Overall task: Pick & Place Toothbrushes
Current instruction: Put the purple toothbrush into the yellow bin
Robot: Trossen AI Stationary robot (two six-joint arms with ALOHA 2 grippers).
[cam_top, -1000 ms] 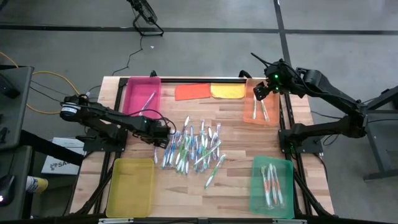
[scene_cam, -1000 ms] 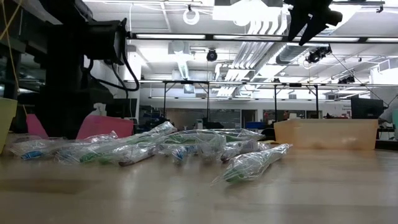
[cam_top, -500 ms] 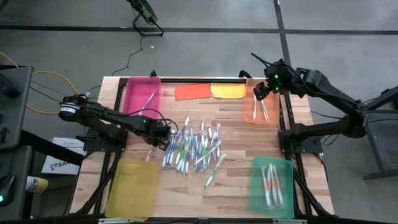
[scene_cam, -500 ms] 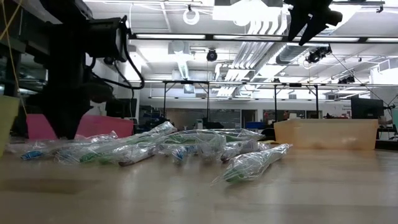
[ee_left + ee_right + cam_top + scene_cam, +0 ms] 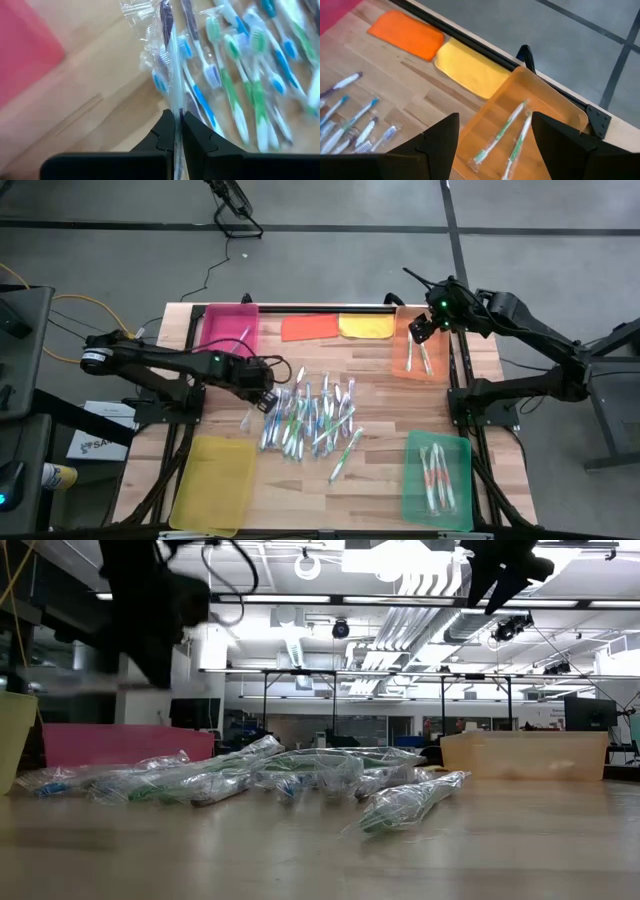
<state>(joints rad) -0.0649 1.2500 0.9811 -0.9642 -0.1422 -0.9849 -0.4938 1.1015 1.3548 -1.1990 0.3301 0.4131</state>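
A wrapped toothbrush (image 5: 167, 55) with a purple-and-white handle is pinched between the closed fingers of the left gripper (image 5: 262, 397), which is held at the left edge of the pile of toothbrushes (image 5: 312, 414) in the middle of the desk (image 5: 380, 395). The grip is taken along the handle, so the brush runs through between the fingertips; this is judged to be a lift meant for one of the trays. In the low view the left arm is seen raised above the pile and blurred.

The right gripper (image 5: 422, 326) is held spread wide and empty above the orange tray (image 5: 404, 363), where two green-and-white toothbrushes (image 5: 507, 132) lie side by side. Sorting by colour is suggested: orange-and-white brushes lie in the green tray (image 5: 413, 490), a single brush lies in the pink tray (image 5: 212, 330), and nothing can be made out in the yellow tray (image 5: 210, 485).

The brushes are slim, stiff plastic sticks sealed in crinkled, glossy film, which is likely to be slippery and to catch on neighbouring wrappers. The trays are shallow, translucent and rectangular. The desk is of pale, banded wood. Two soft flat cloths, an orange cloth (image 5: 309, 327) and a yellow cloth (image 5: 366, 326), lie along the far edge.
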